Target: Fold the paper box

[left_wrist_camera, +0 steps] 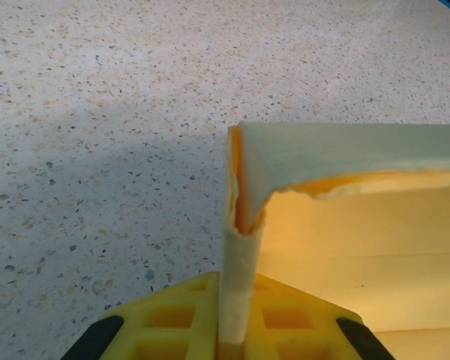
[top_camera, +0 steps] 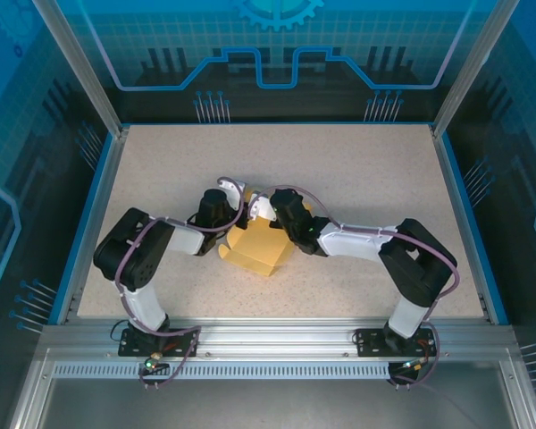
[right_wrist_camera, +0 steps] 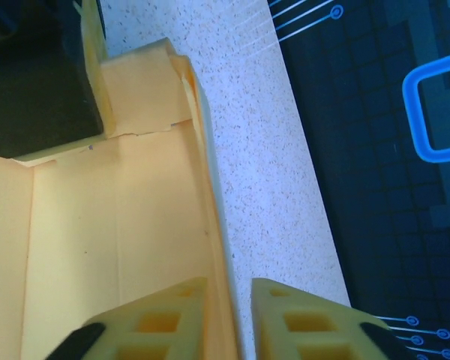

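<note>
The paper box (top_camera: 261, 255) is a pale yellow cardboard tray, partly folded, in the middle of the table. My left gripper (top_camera: 241, 201) is at its far left corner. In the left wrist view the left gripper (left_wrist_camera: 238, 286) is shut on the doubled-over wall of the paper box (left_wrist_camera: 345, 240), which stands upright between the yellow fingers (left_wrist_camera: 172, 322). My right gripper (top_camera: 264, 212) is at the box's far side. In the right wrist view the right gripper (right_wrist_camera: 229, 289) is open, straddling a side wall of the paper box (right_wrist_camera: 120, 225). That wall lies against the left finger (right_wrist_camera: 165, 319) and apart from the other.
The speckled table (top_camera: 357, 179) has a blue rim (top_camera: 87, 219) on its sides. An aluminium rail (top_camera: 277, 338) runs along the near edge with both arm bases on it. Printed dark-blue panels enclose the cell. The dark body of the left arm (right_wrist_camera: 37, 82) sits at the box's far corner.
</note>
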Robot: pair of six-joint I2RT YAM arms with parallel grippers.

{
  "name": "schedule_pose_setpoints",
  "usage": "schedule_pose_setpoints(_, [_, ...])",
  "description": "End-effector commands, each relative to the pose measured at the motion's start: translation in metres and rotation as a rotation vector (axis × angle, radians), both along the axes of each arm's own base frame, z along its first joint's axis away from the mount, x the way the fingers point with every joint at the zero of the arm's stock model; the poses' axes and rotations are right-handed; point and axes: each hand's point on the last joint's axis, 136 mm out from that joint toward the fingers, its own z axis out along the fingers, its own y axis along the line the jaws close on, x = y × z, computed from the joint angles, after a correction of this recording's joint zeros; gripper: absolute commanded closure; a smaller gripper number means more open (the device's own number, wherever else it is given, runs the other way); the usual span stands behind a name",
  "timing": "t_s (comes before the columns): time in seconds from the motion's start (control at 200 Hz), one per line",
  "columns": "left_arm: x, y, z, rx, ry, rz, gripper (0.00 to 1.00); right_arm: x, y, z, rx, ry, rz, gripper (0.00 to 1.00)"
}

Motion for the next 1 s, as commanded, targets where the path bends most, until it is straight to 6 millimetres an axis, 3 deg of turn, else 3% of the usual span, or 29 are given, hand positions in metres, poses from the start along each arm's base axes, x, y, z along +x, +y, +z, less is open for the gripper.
schedule_pose_setpoints(0.0, [-0.001, 0.003, 0.017, -0.006, -0.050, 0.013, 0.88, 0.000, 0.002, 0.032, 0.124, -0.011, -0.012, 0.69])
schedule_pose_setpoints(0.195, [-0.005, 0.008, 0.021, -0.012, -0.045, 0.046, 0.90, -0.015, -0.001, 0.049, 0.230, 0.045, -0.013, 0.58])
schedule_pose_setpoints(0.505, [-0.008, 0.035, 0.027, -0.004, 0.013, 0.214, 0.95, -0.053, -0.013, 0.094, 0.525, 0.256, -0.092, 0.47])
schedule_pose_setpoints(0.665, [-0.011, 0.036, 0.031, 0.018, 0.032, 0.256, 0.95, -0.052, -0.034, 0.095, 0.598, 0.380, -0.285, 0.41])
schedule_pose_setpoints(0.996, [-0.014, 0.034, 0.039, 0.029, 0.059, 0.296, 0.94, -0.043, -0.031, 0.089, 0.627, 0.527, -0.487, 0.41])
